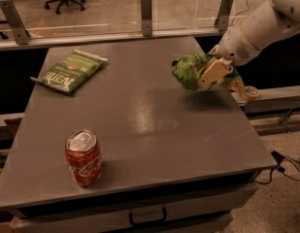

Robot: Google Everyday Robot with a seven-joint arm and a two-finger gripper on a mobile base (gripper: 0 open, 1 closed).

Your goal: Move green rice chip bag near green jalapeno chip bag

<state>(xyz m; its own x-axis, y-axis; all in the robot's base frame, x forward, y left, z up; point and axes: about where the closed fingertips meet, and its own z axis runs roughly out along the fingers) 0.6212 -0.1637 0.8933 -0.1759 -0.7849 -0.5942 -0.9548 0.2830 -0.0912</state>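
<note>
The green rice chip bag (189, 70) is bright light-green and wrinkly, at the right side of the grey table (140, 120). My gripper (210, 75) is shut on it and holds it lifted just above the tabletop; its tan finger (212, 72) lies across the bag's right half. The green jalapeno chip bag (69, 71), flat and olive-green with white "Kettle" lettering, lies at the table's far left, well apart from the gripper.
A red Coca-Cola can (84, 158) stands upright at the front left of the table. A glass barrier with metal posts (146, 13) runs along the far edge. A roll of tape (250, 92) sits on a ledge to the right.
</note>
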